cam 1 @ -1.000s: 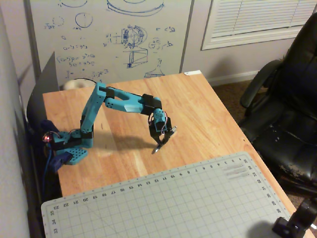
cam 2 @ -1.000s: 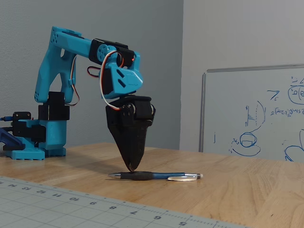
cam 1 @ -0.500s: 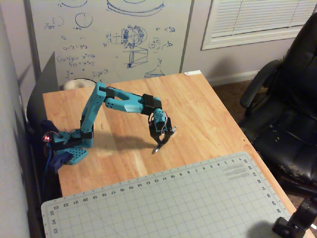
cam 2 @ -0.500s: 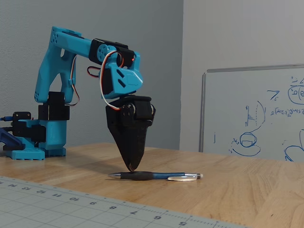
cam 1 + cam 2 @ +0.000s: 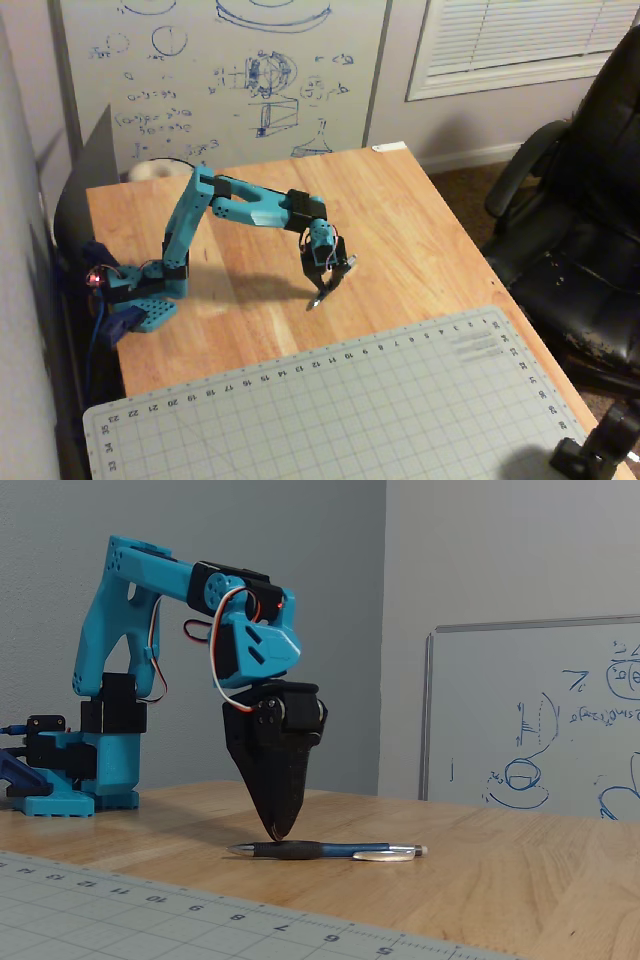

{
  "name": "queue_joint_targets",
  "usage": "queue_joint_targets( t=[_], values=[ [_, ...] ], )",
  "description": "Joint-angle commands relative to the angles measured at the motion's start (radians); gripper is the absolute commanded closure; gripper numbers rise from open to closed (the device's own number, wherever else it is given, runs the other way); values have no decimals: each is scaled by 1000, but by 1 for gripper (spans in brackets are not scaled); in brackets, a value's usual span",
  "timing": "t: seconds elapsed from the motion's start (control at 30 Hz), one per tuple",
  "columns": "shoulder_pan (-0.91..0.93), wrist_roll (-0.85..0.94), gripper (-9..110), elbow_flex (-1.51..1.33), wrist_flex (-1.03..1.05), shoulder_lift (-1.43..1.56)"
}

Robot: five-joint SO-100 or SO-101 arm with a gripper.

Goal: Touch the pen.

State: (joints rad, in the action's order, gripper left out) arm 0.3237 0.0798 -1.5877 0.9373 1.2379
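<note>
The pen lies flat on the wooden table, silvery tip to the left in this low fixed view, its dark grip under the gripper. The blue arm's black gripper points straight down with its jaws shut to a single point. Its tip rests on or just above the pen's dark grip section. In the high fixed view the gripper stands near the table's middle, and only a thin part of the pen shows below it. The arm's base is at the table's left.
A grey cutting mat covers the table's front and also shows in the low fixed view. A whiteboard leans behind the table. A black office chair stands to the right. A black object sits at the front right corner.
</note>
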Motion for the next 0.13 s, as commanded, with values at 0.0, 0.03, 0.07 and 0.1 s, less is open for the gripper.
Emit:
queue_joint_targets(
  t=[0.0, 0.03, 0.07, 0.1],
  values=[
    [15, 5, 101, 64, -11, 21],
    [15, 5, 101, 64, -11, 21],
    [15, 5, 101, 64, -11, 21],
    [15, 5, 101, 63, -11, 21]
  ],
)
